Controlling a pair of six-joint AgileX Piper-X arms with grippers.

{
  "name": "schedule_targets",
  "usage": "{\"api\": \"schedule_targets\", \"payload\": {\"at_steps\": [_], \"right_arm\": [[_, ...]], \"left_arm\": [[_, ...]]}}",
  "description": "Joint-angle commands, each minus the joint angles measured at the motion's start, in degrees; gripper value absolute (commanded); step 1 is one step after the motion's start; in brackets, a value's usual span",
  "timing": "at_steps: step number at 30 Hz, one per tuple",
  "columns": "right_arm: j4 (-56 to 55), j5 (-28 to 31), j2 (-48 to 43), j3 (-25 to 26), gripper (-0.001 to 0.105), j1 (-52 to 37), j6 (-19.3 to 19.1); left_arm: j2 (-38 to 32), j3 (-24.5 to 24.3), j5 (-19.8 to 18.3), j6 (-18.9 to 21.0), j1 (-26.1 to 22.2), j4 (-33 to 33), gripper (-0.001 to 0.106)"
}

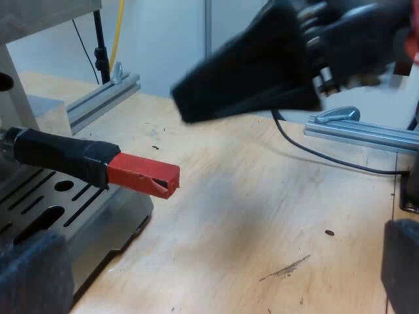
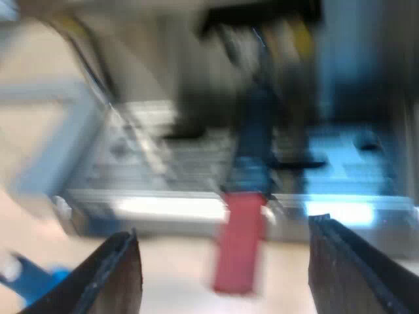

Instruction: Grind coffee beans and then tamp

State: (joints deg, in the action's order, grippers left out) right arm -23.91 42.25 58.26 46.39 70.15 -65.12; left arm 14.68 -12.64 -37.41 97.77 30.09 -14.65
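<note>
- Left wrist view: my left gripper [image 1: 216, 239] is wide open. Its two black fingers [image 1: 29, 275] are splayed far apart, with nothing between them but the pale wooden table [image 1: 262, 216].
- Same view: the boxy steel espresso machine [image 1: 65, 216] with its slotted drip tray sits right by one finger. The dark holder handle [image 1: 62, 154] sticks out of the machine's front over the tray. It finishes in a blocky red end [image 1: 143, 178] that hangs past the tray edge, above the table.
- From this arm the handle's long axis runs crosswise, so the left gripper sees it side-on and off to one finger's side, not in the gap.
- The right gripper [image 1: 222, 88] hovers out beyond the red end, higher than it and apart from it, touching nothing.
- Right wrist view: super smeared, but the right gripper [image 2: 222, 232] is obviously spread open, black fingers [image 2: 118, 278] well apart and holding nothing.
- Here the red end [image 2: 239, 245] points pretty much straight at this gripper, lined up with the gap between the fingers and a bit ahead of the tips. The handle [image 2: 252, 144] runs away from it back into the machine [image 2: 163, 209].
- My read: the right arm is the one looking down the axis, so the grab is its job. It looks like a straight push forward until the fingers straddle the handle.
- There's a small blue thing [image 2: 36, 284] on the table near one right finger. Could be the tamper, but it's too blurry to call.
</note>
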Motion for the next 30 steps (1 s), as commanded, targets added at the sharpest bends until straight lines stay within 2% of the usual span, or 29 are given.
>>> {"api": "schedule_targets", "payload": {"at_steps": [1, 4, 5, 6, 9, 13, 15, 20, 24, 30], "right_arm": [[-7.9, -6.9, -0.1, 1.3, 0.058, -4.2, 0.9], [-8.5, -8.9, -0.1, 1.6, 0.058, -5.6, 0.9], [-8.5, -12.2, -0.1, 2.0, 0.058, -7.0, 0.7], [-8.5, -12.6, 0.0, 2.1, 0.060, -7.4, 0.7], [-8.5, -12.8, 0.0, 2.1, 0.064, -8.0, 0.7], [-8.3, -14.9, 0.0, 2.3, 0.065, -8.0, 0.6], [-8.2, -15.2, 0.6, 2.6, 0.065, -8.0, -0.7], [-8.1, -15.1, 4.4, 5.4, 0.065, -8.0, -3.3], [-8.1, -15.5, 8.7, 7.6, 0.065, -8.6, -3.3], [-4.9, -17.7, 12.7, 7.6, 0.065, -10.9, -3.3]], "left_arm": [[-0.3, -0.5, 0.8, 0.6, 0.4, 0.4, 0.097], [-0.3, -0.5, 0.8, 0.6, 0.4, 0.4, 0.097], [-0.3, -0.5, 0.8, 0.6, 0.4, 0.4, 0.097], [-0.3, -0.5, 0.8, 0.6, 0.4, 0.4, 0.097], [-0.3, -0.5, 0.8, 0.6, 0.4, 0.4, 0.097], [-0.3, -0.5, 0.8, 0.6, 0.4, 0.5, 0.097], [-0.3, -0.5, 0.8, 0.6, 0.4, 0.7, 0.097], [-0.3, -0.5, 0.8, 0.6, 0.4, 0.8, 0.097], [-0.3, -0.5, 0.8, 0.6, 0.4, 0.8, 0.097], [-0.3, -0.5, 0.8, 0.6, 0.4, 0.8, 0.097]]}}
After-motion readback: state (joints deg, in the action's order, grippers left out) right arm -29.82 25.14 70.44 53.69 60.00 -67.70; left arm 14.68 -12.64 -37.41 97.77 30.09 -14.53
